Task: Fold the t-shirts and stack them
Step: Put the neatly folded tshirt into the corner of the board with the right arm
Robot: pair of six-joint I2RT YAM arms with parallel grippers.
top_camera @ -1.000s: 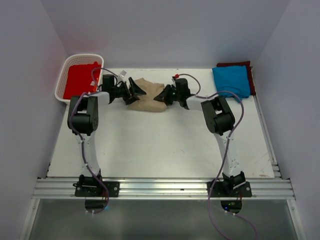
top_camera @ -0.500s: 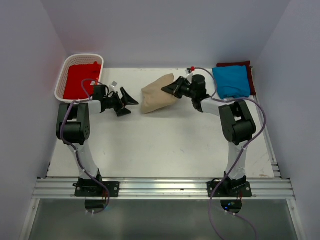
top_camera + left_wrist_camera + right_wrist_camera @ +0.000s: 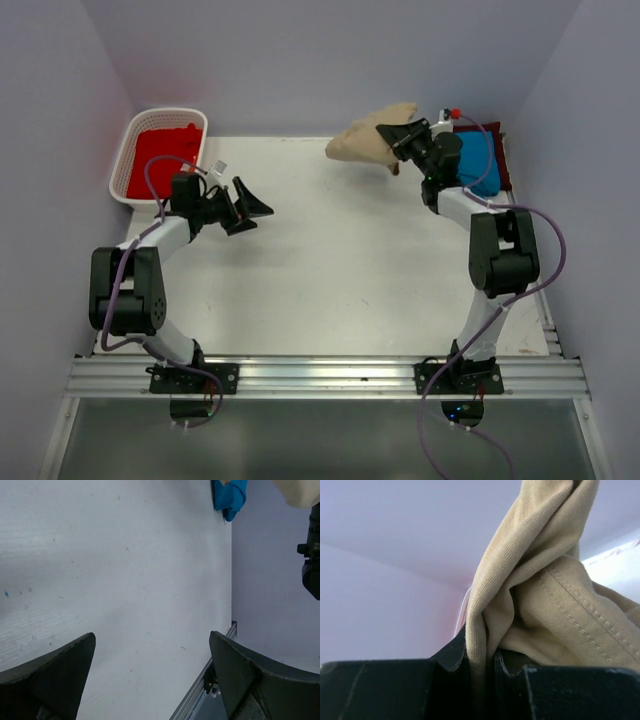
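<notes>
Tan shirt has been lifted & carried toward blue shirt, pinched by right gripper (left gripper wide, empty); should be laid flat.

Nothing readable is showing in any of the views: no words, numbers, brands or signs; a small white tab beside the left arm's wrist is appearing too small to tell whether it is carrying any print.
</notes>
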